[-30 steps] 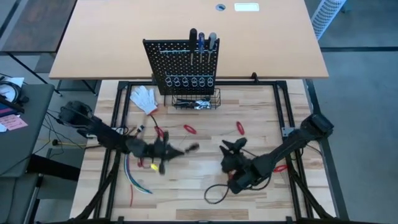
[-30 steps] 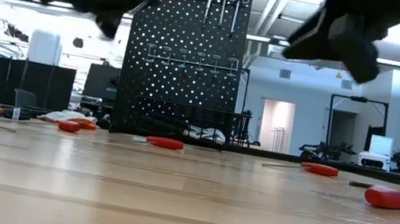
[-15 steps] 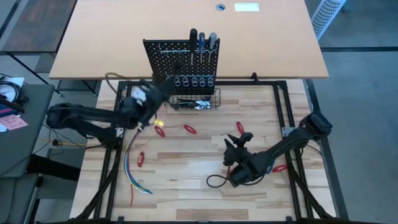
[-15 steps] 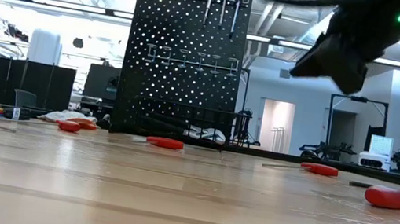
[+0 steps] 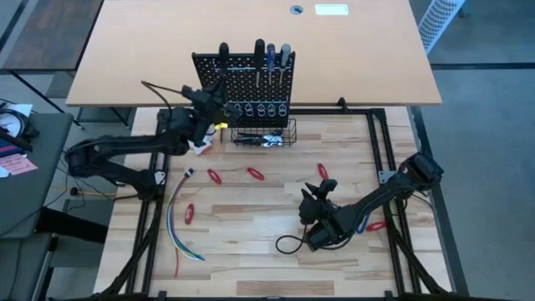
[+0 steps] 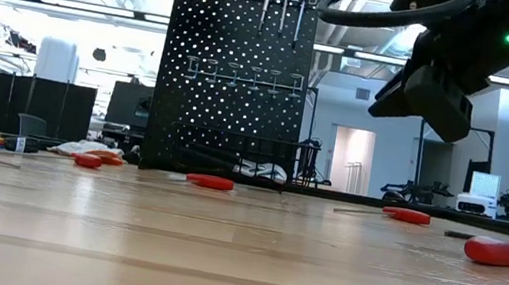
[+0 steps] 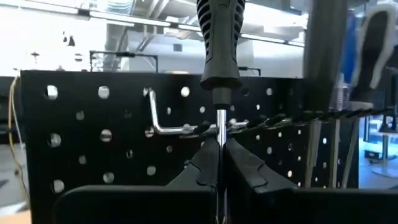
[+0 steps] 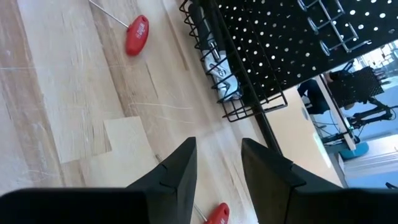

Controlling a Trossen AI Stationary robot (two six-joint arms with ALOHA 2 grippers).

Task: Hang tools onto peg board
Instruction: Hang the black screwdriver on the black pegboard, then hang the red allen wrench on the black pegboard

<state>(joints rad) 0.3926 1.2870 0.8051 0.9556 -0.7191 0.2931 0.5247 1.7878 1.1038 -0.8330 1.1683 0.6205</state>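
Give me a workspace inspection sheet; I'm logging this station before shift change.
Surface: wooden table, dry.
Job's things: peg board upright, three tools hung; red-handled tools lie loose.
Clutter: white glove, coloured wires.
Grippers: left gripper at the board, shut on black-handled screwdriver; right gripper open, above the table.
Cables: black loop by right arm.
Surroundings: tan tabletop behind.

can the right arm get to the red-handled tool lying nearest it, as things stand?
Probably yes. The right end effector hovers open and empty above the wooden table, and the small red-handled tool lies close ahead with nothing visibly between them.
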